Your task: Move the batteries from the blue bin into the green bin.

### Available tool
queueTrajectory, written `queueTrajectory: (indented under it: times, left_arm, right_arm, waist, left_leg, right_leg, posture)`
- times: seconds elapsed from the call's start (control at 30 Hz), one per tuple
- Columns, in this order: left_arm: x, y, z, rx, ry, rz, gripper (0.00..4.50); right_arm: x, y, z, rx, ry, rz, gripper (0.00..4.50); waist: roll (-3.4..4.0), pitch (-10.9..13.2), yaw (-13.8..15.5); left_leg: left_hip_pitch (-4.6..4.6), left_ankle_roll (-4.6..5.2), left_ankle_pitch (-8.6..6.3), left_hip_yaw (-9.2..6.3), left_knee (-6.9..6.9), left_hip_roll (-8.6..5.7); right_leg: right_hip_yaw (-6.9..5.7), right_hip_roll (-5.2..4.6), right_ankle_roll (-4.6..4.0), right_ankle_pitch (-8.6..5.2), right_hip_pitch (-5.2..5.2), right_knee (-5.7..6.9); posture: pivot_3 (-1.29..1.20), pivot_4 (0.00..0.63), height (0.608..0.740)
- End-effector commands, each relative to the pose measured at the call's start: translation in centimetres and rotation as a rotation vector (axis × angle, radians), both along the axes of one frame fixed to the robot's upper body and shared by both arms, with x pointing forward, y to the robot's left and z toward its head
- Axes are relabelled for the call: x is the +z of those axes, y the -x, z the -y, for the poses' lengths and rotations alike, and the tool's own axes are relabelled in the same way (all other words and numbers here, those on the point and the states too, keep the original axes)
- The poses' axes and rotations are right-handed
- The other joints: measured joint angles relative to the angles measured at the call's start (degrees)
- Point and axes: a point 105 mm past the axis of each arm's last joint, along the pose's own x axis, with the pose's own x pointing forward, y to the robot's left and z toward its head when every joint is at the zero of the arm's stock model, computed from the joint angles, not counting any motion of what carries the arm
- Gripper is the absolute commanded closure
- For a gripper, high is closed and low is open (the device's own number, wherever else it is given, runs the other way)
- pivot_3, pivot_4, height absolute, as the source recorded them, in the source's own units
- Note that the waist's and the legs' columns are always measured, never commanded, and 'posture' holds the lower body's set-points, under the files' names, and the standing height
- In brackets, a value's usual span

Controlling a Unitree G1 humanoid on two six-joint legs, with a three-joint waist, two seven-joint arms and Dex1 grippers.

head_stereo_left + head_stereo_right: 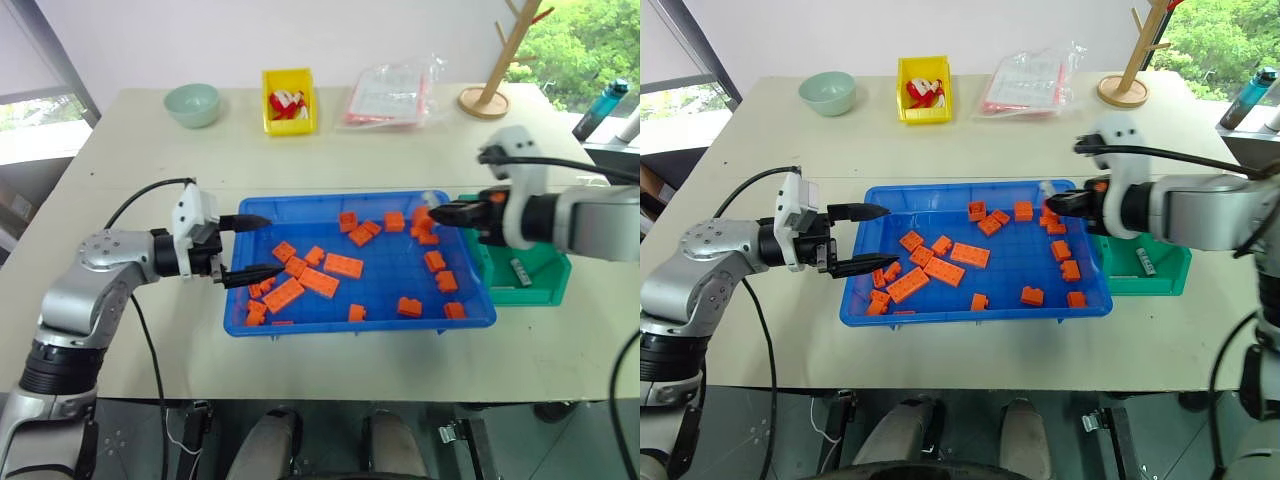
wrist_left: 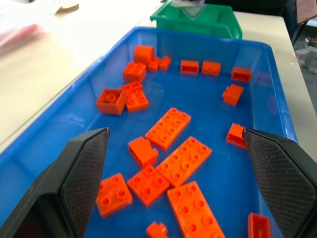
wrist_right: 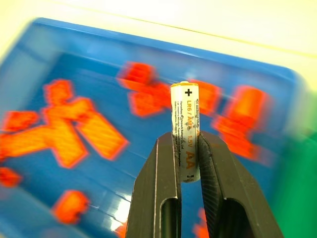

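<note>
The left gripper (image 1: 248, 246) is hanging at the blue bin's (image 1: 330, 323) left rim, jaws wide and empty, over the orange bricks (image 1: 318, 280). Farther right, the right gripper (image 3: 187, 144) is pinching a battery (image 3: 184, 109) upright by its lower half, above the bin's right end beside the green bin (image 1: 545, 285). The battery is probably light, rigid and slick, so gripping mid-body suits it. Another battery (image 1: 521, 271) seems to be lying inside the green bin.

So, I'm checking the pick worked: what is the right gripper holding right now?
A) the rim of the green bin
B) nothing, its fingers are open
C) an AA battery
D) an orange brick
C: in the right wrist view the right gripper is closed on an upright battery marked AA, above the blue bin of orange bricks.
</note>
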Motion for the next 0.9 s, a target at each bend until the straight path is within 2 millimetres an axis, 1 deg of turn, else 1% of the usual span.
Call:
queueTrajectory:
  times: [0.03,0.13,0.27,0.33,0.4,0.43,0.47,0.53,0.6,0.67,0.73,0.77,0.87,0.9]
  left_arm:
    - [1.5,-0.4,-0.6,0.003,-0.002,0.070,0.00]
    - [1.6,-0.8,-0.6,0.004,-0.005,0.075,0.00]
    - [1.9,-1.1,-0.4,-0.002,-0.004,0.084,0.00]
    - [2.0,-1.2,-0.3,-0.006,-0.005,0.086,0.00]
    - [2.1,-1.3,-0.3,-0.007,-0.007,0.086,0.00]
    - [2.1,-1.3,-0.4,-0.007,-0.008,0.086,0.00]
    - [2.1,-1.3,-0.5,-0.001,-0.009,0.086,0.00]
    - [2.2,-1.3,-0.7,0.010,-0.007,0.086,0.00]
    - [2.5,-1.4,-1.1,0.034,0.013,0.078,0.00]
    - [2.6,-1.2,-2.1,0.067,0.028,0.053,0.00]
    - [2.6,-1.0,-2.9,0.092,0.030,0.033,0.00]
    - [2.6,-1.0,-3.4,0.106,0.031,0.022,0.00]
    - [2.5,-0.5,-5.2,0.147,0.017,0.000,0.00]
    - [2.5,-0.4,-5.6,0.157,0.015,-0.002,0.00]
  right_arm:
    - [1.0,0.0,2.7,-0.094,0.017,0.075,4.48]
    - [0.7,0.0,3.8,-0.136,0.004,0.098,4.48]
    - [-0.9,0.3,5.4,-0.189,0.029,0.090,4.48]
    - [-1.6,0.4,6.1,-0.220,0.022,0.086,3.43]
    - [-2.2,0.4,7.0,-0.253,0.041,0.091,2.57]
    - [-2.4,0.3,7.3,-0.255,0.061,0.103,1.99]
    - [-2.4,0.3,7.5,-0.251,0.056,0.124,1.57]
    - [-2.2,0.2,7.5,-0.216,0.035,0.165,1.57]
    - [-1.7,0.5,7.6,-0.124,0.051,0.229,1.57]
    - [-1.3,1.7,8.0,0.055,0.133,0.292,1.57]
    - [-1.2,3.0,8.5,0.183,0.182,0.304,1.57]
    - [-1.0,3.4,9.2,0.207,0.189,0.313,1.57]
    - [-0.2,4.4,12.5,0.232,0.214,0.339,1.57]
    - [-0.2,4.5,13.1,0.240,0.225,0.341,1.57]
  waist:
    - [0.00,0.0,-0.2]
    - [0.01,0.0,-0.5]
    - [0.01,0.0,-0.3]
    - [0.01,0.0,-0.3]
    - [0.01,0.0,-0.2]
    - [0.01,0.0,-0.2]
    - [0.01,0.0,-0.3]
    - [0.01,0.0,-0.3]
    - [0.01,0.0,-0.3]
    - [0.03,0.0,-0.2]
    - [0.03,0.0,-0.2]
    - [0.03,0.0,-0.3]
    - [0.03,0.0,-0.5]
    - [0.03,0.0,-0.5]
  left_leg:
    - [0.00,0.00,0.00,0.04,-0.01,0.02]
    - [0.00,0.00,0.00,0.11,-0.02,0.05]
    - [0.02,0.00,0.00,0.10,-0.02,0.06]
    - [0.02,0.00,0.00,0.11,0.00,0.04]
    - [0.02,0.00,0.00,0.11,0.01,0.03]
    - [0.02,0.00,0.00,0.11,0.01,0.03]
    - [0.02,0.00,0.00,0.10,0.01,0.03]
    - [0.02,0.00,0.00,0.10,0.01,0.03]
    - [0.02,0.00,0.00,0.11,0.01,0.03]
    - [0.03,0.00,0.00,0.10,0.01,0.03]
    - [0.03,0.03,-0.02,0.09,0.00,-0.01]
    - [0.04,0.05,-0.03,0.09,0.00,0.00]
    - [0.15,0.04,-0.02,0.15,0.03,0.02]
    - [0.17,0.04,-0.02,0.15,0.02,0.02]
  right_leg:
    - [0.00,0.01,0.00,0.00,-0.02,0.02]
    - [0.00,0.01,0.00,0.00,-0.05,0.19]
    - [-0.01,0.01,0.01,0.00,-0.05,0.25]
    - [-0.01,0.00,0.01,0.00,-0.04,0.24]
    - [0.00,-0.01,0.01,0.00,-0.04,0.24]
    - [0.00,-0.01,0.01,0.00,-0.04,0.25]
    - [0.00,0.00,0.01,0.00,-0.04,0.25]
    - [0.00,0.00,0.01,0.00,-0.04,0.25]
    - [0.00,0.01,0.01,0.00,-0.05,0.24]
    - [0.00,0.02,0.02,0.00,-0.06,0.26]
    - [-0.01,0.02,0.03,-0.01,-0.05,0.26]
    - [-0.01,0.04,0.03,-0.01,-0.04,0.25]
    - [-0.01,0.03,0.04,0.00,0.04,0.24]
    - [-0.01,0.03,0.04,0.00,0.04,0.24]
  posture:
    - [0.00,0.150,0.719]
    - [0.00,0.150,0.719]
    - [0.00,0.150,0.719]
    - [0.00,0.150,0.719]
    - [0.00,0.150,0.719]
    - [0.00,0.150,0.719]
    - [0.00,0.150,0.719]
    - [0.00,0.150,0.719]
    - [0.00,0.150,0.719]
    - [0.00,0.150,0.719]
    - [0.00,0.150,0.719]
    - [0.00,0.150,0.719]
    - [0.00,0.150,0.719]
    - [0.00,0.150,0.719]
